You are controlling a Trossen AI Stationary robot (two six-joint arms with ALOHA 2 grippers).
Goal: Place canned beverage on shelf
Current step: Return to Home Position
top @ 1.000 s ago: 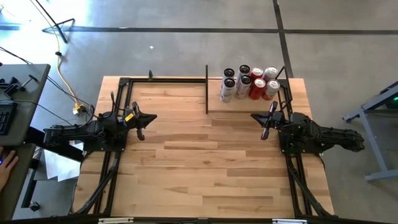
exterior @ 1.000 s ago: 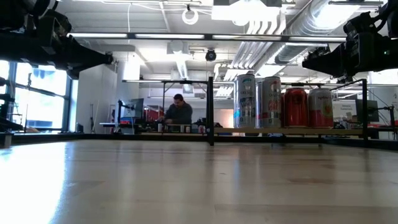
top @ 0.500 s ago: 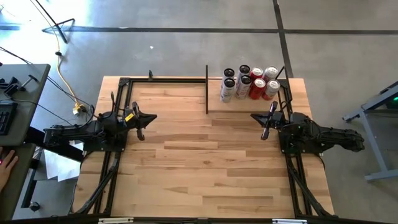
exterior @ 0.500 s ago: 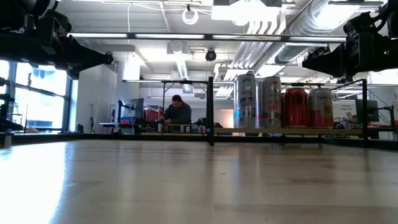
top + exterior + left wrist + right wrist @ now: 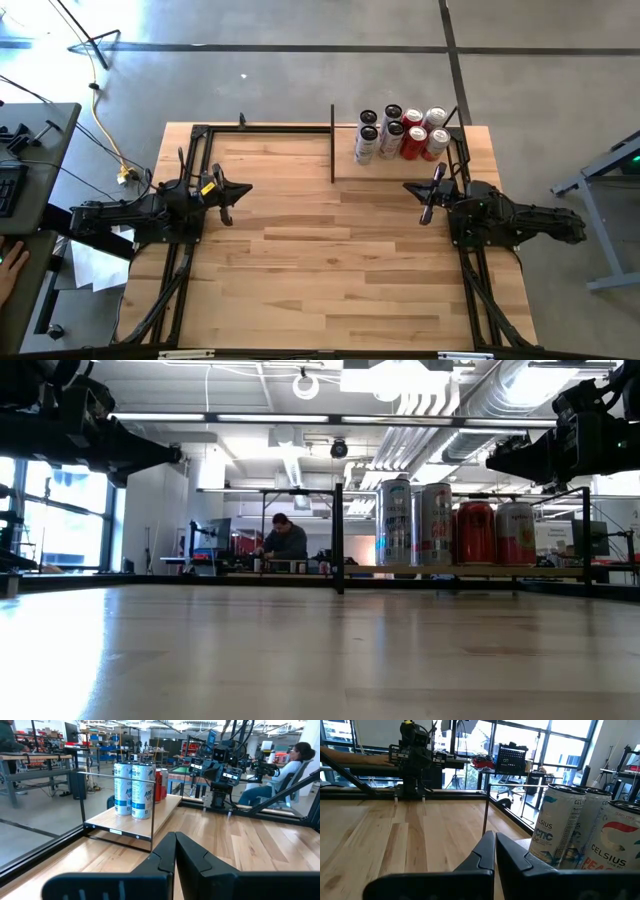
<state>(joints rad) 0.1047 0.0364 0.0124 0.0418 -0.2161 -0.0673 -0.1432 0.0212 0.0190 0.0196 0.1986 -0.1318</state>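
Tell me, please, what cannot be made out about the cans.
Low view: rear cans hidden behind the front cans.
High view: their print is too small to read.
Right wrist view: peach can cut off by the edge.
Left wrist view: red cans mostly behind white cans.

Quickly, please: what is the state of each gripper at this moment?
Left gripper: shut, empty, over the left side of the table.
Right gripper: shut, empty, over the table beside the shelf.

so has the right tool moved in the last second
No. In the high view the right tool sits in the same spot beside the shelf as before.
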